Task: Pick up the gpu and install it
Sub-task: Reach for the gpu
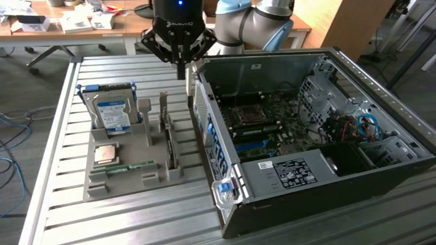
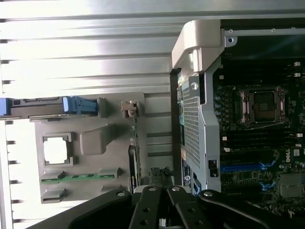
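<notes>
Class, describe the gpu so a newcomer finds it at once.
At the exterior view's left of the open computer case sits a grey tray. The gpu stands on edge nearest the case: a thin bare card, unlike the thick, blue-labelled hard drive.

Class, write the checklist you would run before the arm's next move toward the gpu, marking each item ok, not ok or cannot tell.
1. gpu stands upright in the grey holder: ok.
2. claw open for a grasp: not ok, it is shut.
3. claw empty: ok.
4. claw lined up over the gpu: not ok, it hangs offset toward the computer case.
5. Case open, motherboard exposed: ok.
6. Free card slot: cannot tell.
</notes>
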